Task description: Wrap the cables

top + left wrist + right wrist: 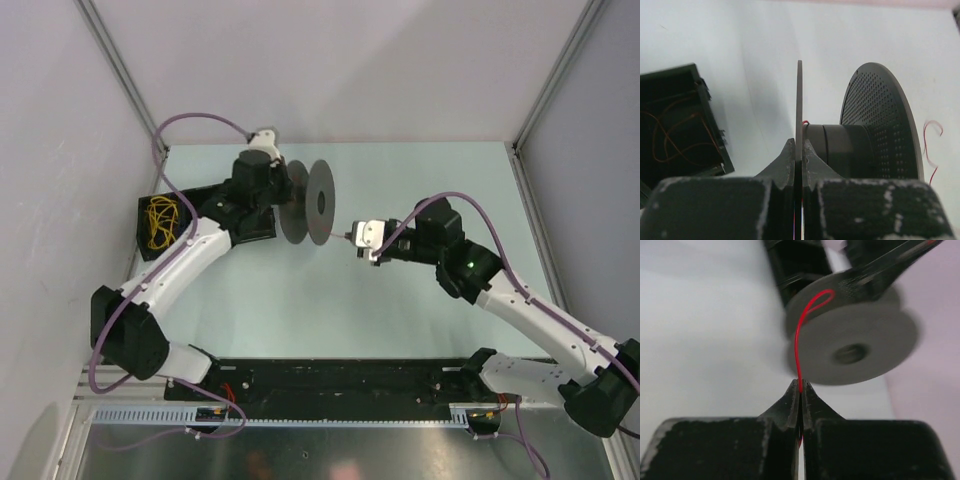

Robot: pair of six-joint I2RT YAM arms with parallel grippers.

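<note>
A dark grey spool [320, 200] with two round flanges hangs above the table at centre left. My left gripper [285, 202] is shut on the thin edge of the spool's near flange [799, 100]; in the left wrist view its hub [840, 145] and the perforated far flange [880, 120] lie to the right. My right gripper [351, 237] sits just right of the spool. It [800, 385] is shut on the thin red cable [798, 340], which rises from the fingertips and loops in front of the spool's flange [860, 347]. A loose curl of cable [929, 142] shows beyond the spool.
A black open box [160, 222] holding yellow wires stands at the left edge of the table, behind my left arm; it also shows in the left wrist view as the box [675, 125]. Walls close in the table on three sides.
</note>
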